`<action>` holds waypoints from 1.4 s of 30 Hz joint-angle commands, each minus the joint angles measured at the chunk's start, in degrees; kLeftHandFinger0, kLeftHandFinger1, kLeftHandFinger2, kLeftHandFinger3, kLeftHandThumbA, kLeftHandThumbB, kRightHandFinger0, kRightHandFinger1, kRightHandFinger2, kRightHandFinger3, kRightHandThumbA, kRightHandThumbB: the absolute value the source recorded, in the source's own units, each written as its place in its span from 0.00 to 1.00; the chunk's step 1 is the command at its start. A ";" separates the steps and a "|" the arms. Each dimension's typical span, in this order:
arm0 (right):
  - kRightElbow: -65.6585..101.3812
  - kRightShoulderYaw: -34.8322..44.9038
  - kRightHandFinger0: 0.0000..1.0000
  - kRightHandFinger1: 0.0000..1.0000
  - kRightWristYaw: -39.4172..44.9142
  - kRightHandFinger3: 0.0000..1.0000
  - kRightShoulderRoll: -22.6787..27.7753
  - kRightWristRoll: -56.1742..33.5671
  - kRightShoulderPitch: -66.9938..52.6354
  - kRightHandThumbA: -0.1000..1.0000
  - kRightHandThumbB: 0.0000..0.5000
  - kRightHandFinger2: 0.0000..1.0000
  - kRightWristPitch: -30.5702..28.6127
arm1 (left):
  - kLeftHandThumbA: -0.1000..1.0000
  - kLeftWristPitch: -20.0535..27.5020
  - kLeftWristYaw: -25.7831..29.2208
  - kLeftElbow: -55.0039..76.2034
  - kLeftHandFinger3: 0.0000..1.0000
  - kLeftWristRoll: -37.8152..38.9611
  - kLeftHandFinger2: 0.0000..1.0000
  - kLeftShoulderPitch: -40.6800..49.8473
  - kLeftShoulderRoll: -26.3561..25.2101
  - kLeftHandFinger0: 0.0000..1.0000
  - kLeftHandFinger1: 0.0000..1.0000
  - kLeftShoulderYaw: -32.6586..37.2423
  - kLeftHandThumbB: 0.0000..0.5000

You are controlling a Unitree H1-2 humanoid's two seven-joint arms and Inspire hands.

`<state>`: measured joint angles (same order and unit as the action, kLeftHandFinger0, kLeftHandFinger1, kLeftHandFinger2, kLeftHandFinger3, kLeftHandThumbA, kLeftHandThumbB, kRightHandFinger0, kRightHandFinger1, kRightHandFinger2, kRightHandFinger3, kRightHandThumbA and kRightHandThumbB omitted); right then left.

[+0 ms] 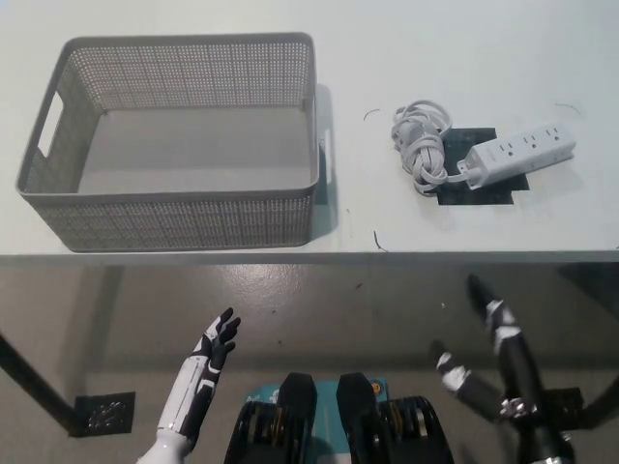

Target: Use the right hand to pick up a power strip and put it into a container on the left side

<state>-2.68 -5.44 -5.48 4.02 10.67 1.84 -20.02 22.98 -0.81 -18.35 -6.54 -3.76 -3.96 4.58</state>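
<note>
A grey perforated basket [184, 217] stood empty on the left of the white table [464, 227], its open top well apart from the white power strip [519, 153], which lay at the table's right on a dark mat [484, 188] with its coiled cord [421, 143] bunched just beside it. Below the table edge, the black right hand [484, 333] hung with fingers apart, holding nothing; the white left hand [215, 346] rested low at the left, fingers apparently spread too, though dim there. The loose coil posed the likeliest trouble: lifted by the body alone, the strip could trail cord that snags the basket's rim.
</note>
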 commanded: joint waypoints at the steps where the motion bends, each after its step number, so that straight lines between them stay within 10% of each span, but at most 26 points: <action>1: 8.57 2.22 1.00 1.00 -8.42 1.00 0.84 6.75 2.53 0.76 0.27 1.00 -6.91 | 1.00 3.94 1.39 0.07 1.00 -0.52 1.00 -1.75 -0.76 1.00 1.00 0.42 0.30; 16: 32.92 7.63 1.00 1.00 14.94 1.00 18.76 13.68 18.83 0.96 0.57 1.00 23.93 | 1.00 3.94 1.07 -0.89 1.00 -0.02 1.00 -3.21 -1.32 1.00 1.00 0.66 0.32; 24: 20.20 0.75 1.00 1.00 20.30 1.00 24.55 24.02 29.08 1.00 0.74 1.00 27.10 | 1.00 3.94 1.16 -1.01 1.00 -0.46 1.00 -3.26 -1.45 1.00 1.00 0.93 0.30; 42: 3.09 -9.86 1.00 1.00 23.07 1.00 24.07 31.07 40.59 0.94 0.76 1.00 30.50 | 1.00 3.94 0.67 -1.13 1.00 -0.41 1.00 -3.08 -1.71 1.00 1.00 1.46 0.32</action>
<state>1.91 -14.78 16.39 27.81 38.90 38.57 8.88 24.43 -0.83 -20.02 -6.64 -6.03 -5.05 5.85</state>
